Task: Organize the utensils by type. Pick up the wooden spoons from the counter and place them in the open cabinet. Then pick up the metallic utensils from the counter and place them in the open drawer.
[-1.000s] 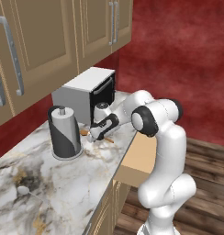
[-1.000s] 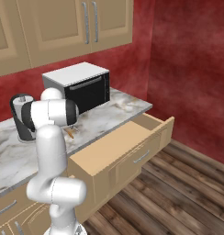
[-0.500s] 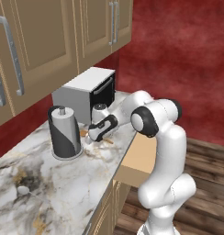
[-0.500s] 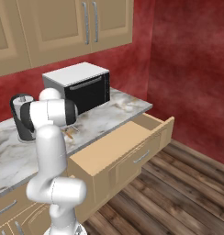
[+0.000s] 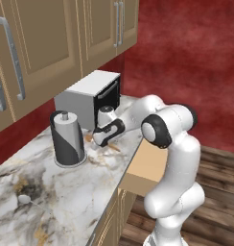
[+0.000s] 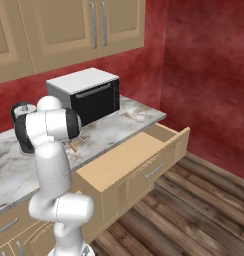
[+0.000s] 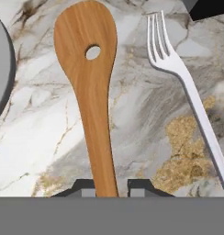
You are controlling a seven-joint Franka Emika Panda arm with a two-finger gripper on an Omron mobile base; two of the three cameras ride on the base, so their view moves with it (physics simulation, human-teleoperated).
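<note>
Left base view: the gripper is low over the counter, at about 9 o'clock from the arm's big dark elbow joint. Its fingertips are hidden behind the hand, so how far they are apart cannot be read here. An orange-brown sliver of a wooden spoon pokes out just at 4 o'clock of the hand; its bowl end shows at the left of the hand. A paper towel holder stands at 9 o'clock of the gripper, and the toaster oven sits at 12 o'clock. A metal spoon lies well apart toward 7 o'clock, small and faint. The open drawer is partly hidden behind the arm.

Right base view: the arm's upper link blocks the hand. Only a short brown piece of the wooden spoon shows at the counter edge. The open drawer is pulled out at 4 o'clock of it, its bottom bare.

Hand view: the wooden spoon, with a hole in its bowl, lies flat on the marble, bowl at 12 o'clock, handle running down to 6 o'clock between the two fingertips. The jaws stand apart either side of the handle; whether they touch it cannot be told. A silver fork lies beside the spoon at 3 o'clock, its handle cut off by the edge
</note>
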